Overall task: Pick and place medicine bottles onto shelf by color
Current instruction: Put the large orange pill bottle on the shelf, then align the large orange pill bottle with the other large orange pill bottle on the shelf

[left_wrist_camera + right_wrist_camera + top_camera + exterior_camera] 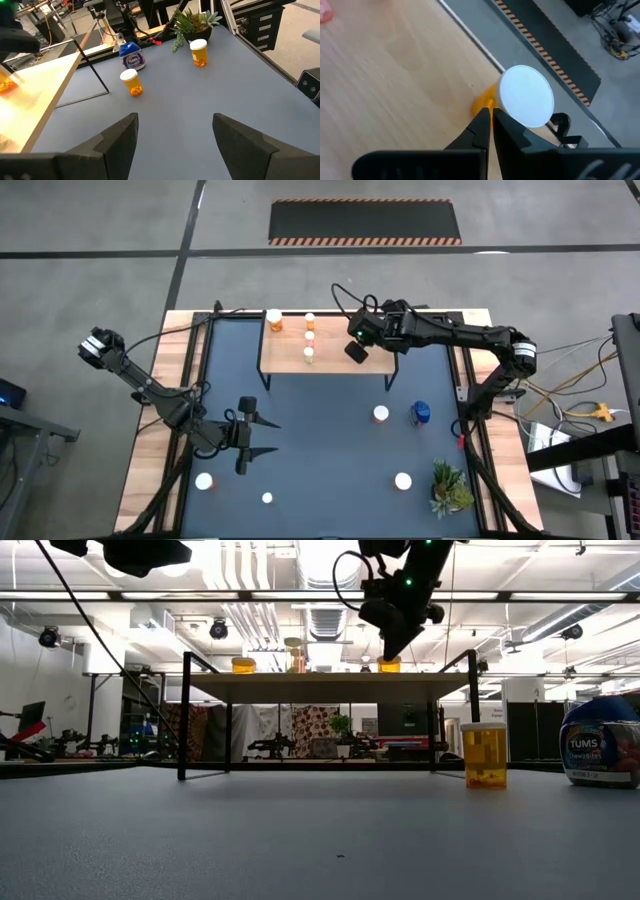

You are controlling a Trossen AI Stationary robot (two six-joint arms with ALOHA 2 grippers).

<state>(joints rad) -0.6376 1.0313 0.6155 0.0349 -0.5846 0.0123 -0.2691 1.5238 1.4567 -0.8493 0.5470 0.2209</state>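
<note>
The right end effector (490, 117) hangs over the right end of the shelf (285, 360), its fingers pressed together and holding nothing. A white-capped orange bottle (522, 97) stands on the shelf just beyond the fingertips, toward 1 o'clock of them in the right wrist view. The left end effector (243, 436) waits with fingers wide above the worktop (330, 450) at about 8 o'clock. Other bottles stand on the worktop.
</note>
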